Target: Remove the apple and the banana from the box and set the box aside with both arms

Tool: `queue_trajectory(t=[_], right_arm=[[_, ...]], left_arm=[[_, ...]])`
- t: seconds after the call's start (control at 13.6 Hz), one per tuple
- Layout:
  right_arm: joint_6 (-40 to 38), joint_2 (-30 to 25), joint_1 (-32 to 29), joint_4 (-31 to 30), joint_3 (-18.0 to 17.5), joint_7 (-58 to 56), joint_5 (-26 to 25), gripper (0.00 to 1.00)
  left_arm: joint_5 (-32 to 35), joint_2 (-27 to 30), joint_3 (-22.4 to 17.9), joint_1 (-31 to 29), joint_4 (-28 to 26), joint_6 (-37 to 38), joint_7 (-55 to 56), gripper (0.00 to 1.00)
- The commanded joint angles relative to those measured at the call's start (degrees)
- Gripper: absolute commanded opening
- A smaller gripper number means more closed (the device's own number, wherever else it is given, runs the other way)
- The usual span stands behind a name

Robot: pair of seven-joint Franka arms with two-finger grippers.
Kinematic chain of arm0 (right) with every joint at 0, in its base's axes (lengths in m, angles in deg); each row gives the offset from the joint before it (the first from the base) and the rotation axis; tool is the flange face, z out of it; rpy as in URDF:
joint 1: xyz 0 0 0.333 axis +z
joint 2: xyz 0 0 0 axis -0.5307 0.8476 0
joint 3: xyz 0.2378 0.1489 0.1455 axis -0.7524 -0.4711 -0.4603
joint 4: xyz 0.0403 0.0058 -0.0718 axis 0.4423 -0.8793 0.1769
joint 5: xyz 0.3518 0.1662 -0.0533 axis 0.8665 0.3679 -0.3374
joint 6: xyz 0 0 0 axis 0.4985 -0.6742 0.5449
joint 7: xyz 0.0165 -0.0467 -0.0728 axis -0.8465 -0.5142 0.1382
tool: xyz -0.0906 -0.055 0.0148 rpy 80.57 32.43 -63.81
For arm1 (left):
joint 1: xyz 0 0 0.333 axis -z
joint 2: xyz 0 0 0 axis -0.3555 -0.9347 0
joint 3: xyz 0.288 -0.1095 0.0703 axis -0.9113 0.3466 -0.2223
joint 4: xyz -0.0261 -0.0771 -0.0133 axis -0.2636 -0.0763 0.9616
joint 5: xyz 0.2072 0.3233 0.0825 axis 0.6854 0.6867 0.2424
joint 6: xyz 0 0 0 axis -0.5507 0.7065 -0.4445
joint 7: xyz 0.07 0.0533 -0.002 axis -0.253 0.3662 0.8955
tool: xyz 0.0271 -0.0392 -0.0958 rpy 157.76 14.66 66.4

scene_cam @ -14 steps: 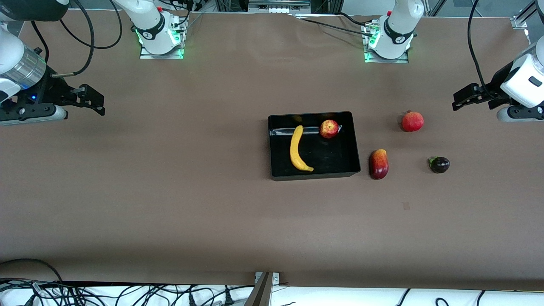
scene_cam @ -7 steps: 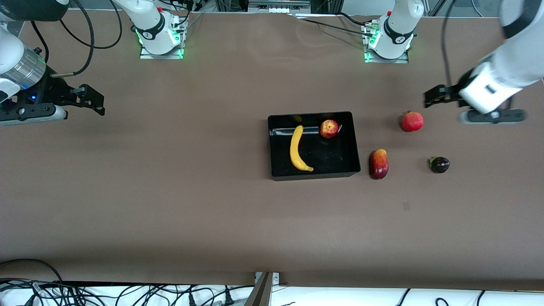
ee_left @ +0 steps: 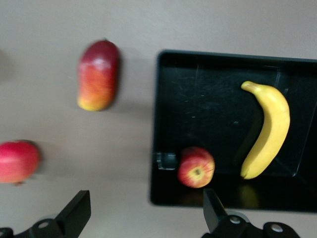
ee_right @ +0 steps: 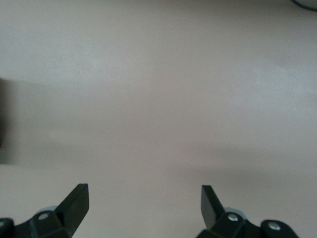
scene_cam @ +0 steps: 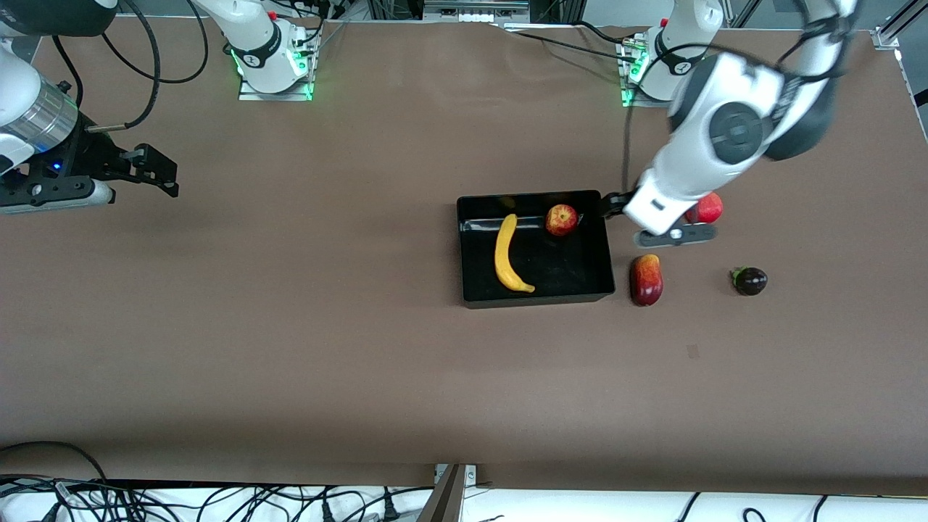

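Note:
The black box (scene_cam: 536,298) sits mid-table with the yellow banana (scene_cam: 507,254) and the red-and-yellow apple (scene_cam: 562,220) inside it. My left gripper (scene_cam: 611,206) is open and empty, over the box's wall at the left arm's end, close to the apple. The left wrist view shows the box (ee_left: 155,124), the banana (ee_left: 270,129), the apple (ee_left: 196,167) and the spread gripper (ee_left: 143,213). My right gripper (scene_cam: 163,174) is open and empty and waits over bare table at the right arm's end; the right wrist view shows it (ee_right: 143,206) over bare table.
A red-yellow mango (scene_cam: 646,280) lies beside the box toward the left arm's end. A red pomegranate (scene_cam: 711,208) is partly hidden by the left arm. A dark purple fruit (scene_cam: 750,280) lies farther toward that end. The left wrist view also shows the mango (ee_left: 98,75) and the pomegranate (ee_left: 17,161).
The left arm has swung in from the table's end, passing over the pomegranate, and its gripper has reached the box's wall. The right arm and the fruits have not moved.

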Motion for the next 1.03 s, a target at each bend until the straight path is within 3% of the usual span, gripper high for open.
queue_trajectory(t=[0.0, 0.37, 0.51, 0.95], right_arm=[[-0.5, 0.2, -0.9, 0.8, -0.8, 0.0, -0.2, 1.00], [-0.5, 0.2, -0.9, 0.8, -0.8, 0.0, -0.2, 1.00], [-0.5, 0.2, -0.9, 0.7, -0.8, 0.0, -0.2, 1.00], [-0.5, 0.2, -0.9, 0.8, -0.8, 0.0, -0.2, 1.00]], left_arm=[[-0.1, -4.2, 0.6, 4.1, -0.2, -3.6, 4.9, 1.00], [1.3, -8.4, 0.8, 7.3, -6.9, -16.0, 10.9, 1.00], [6.9, -10.1, 0.8, 7.7, -8.9, -18.3, 11.1, 1.00], [7.2, -13.3, 0.8, 8.1, -12.8, -26.1, 11.2, 1.00]])
